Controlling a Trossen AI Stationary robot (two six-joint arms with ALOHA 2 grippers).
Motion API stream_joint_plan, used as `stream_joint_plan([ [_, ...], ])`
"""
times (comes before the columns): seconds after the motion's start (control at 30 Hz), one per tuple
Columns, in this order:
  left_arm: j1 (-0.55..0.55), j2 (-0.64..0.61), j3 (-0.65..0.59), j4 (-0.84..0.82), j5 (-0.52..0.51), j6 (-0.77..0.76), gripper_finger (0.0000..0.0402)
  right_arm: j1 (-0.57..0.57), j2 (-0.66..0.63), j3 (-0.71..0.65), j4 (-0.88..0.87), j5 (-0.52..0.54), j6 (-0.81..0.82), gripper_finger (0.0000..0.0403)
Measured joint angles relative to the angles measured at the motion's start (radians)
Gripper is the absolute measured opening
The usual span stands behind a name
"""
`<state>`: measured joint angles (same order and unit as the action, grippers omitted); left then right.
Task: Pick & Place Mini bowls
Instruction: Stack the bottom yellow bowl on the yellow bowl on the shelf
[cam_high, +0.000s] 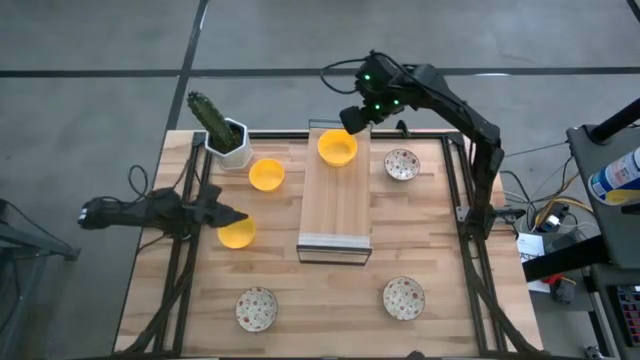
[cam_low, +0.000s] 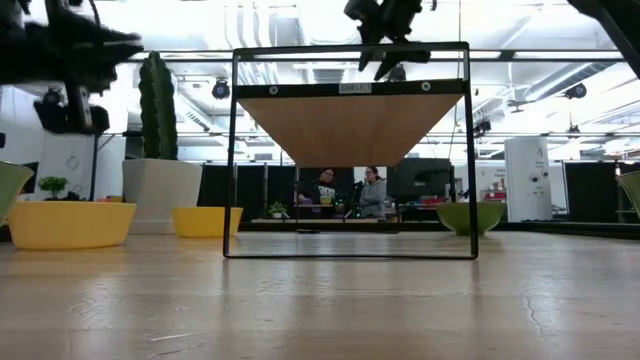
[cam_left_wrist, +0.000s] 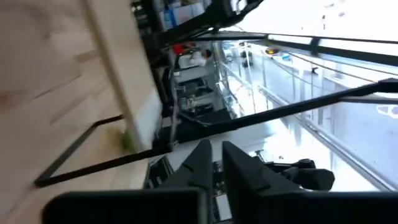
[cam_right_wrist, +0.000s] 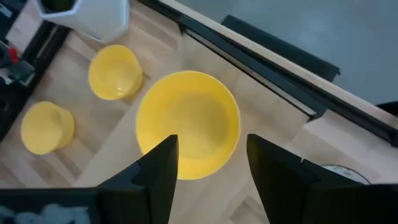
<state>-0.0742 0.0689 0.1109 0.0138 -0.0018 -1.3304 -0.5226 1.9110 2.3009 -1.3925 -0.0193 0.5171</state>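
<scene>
One yellow mini bowl (cam_high: 337, 147) stands upright on the far end of the raised wooden shelf top (cam_high: 335, 210); it also shows in the right wrist view (cam_right_wrist: 193, 121). My right gripper (cam_right_wrist: 211, 162) is open just above that bowl's rim and holds nothing; in the high view it (cam_high: 352, 118) is at the shelf's far edge. Two more yellow bowls (cam_high: 266, 174) (cam_high: 237, 233) stand on the table left of the shelf. My left gripper (cam_high: 235, 215) is shut and empty, above the nearer yellow bowl. Three speckled white bowls (cam_high: 402, 164) (cam_high: 404, 297) (cam_high: 256, 308) stand on the table.
The shelf is a wooden board on a black wire frame (cam_low: 350, 150), open underneath. A white pot with a green cactus (cam_high: 228, 135) stands at the far left corner. Black rails run along both table sides. People sit in the room behind (cam_low: 345, 190).
</scene>
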Motion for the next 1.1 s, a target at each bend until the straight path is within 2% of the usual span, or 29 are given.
stream_joint_plan([
  [0.1, 0.001, 0.053, 0.054, -0.107, -0.009, 0.016, 0.0085, 0.015, -0.007, -0.001, 0.002, 0.005, 0.000, 0.0182],
  [0.2, 0.001, 0.118, 0.139, -0.289, -0.068, 0.031, 0.0127, 0.031, -0.010, -0.001, 0.004, 0.017, 0.000, 0.0184],
  [0.33, 0.002, 0.239, 0.269, -0.528, -0.132, 0.143, 0.0160, 0.060, -0.011, -0.013, 0.013, 0.023, 0.000, 0.0185],
  [0.5, 0.007, 0.407, 0.414, -0.707, -0.142, 0.341, 0.0167, 0.088, -0.011, -0.019, 0.015, 0.023, 0.000, 0.0185],
  [0.83, 0.050, 0.735, 0.610, -0.909, -0.106, 0.652, 0.0167, 0.147, -0.014, -0.019, 0.029, 0.023, -0.001, 0.0178],
  [0.97, 0.105, 0.853, 0.657, -0.957, -0.034, 0.774, 0.0167, 0.156, -0.016, -0.019, 0.038, 0.023, 0.000, 0.0178],
  [1.1, 0.170, 0.958, 0.713, -0.957, 0.064, 0.782, 0.0168, 0.165, -0.017, -0.019, 0.038, 0.022, 0.006, 0.0175],
])
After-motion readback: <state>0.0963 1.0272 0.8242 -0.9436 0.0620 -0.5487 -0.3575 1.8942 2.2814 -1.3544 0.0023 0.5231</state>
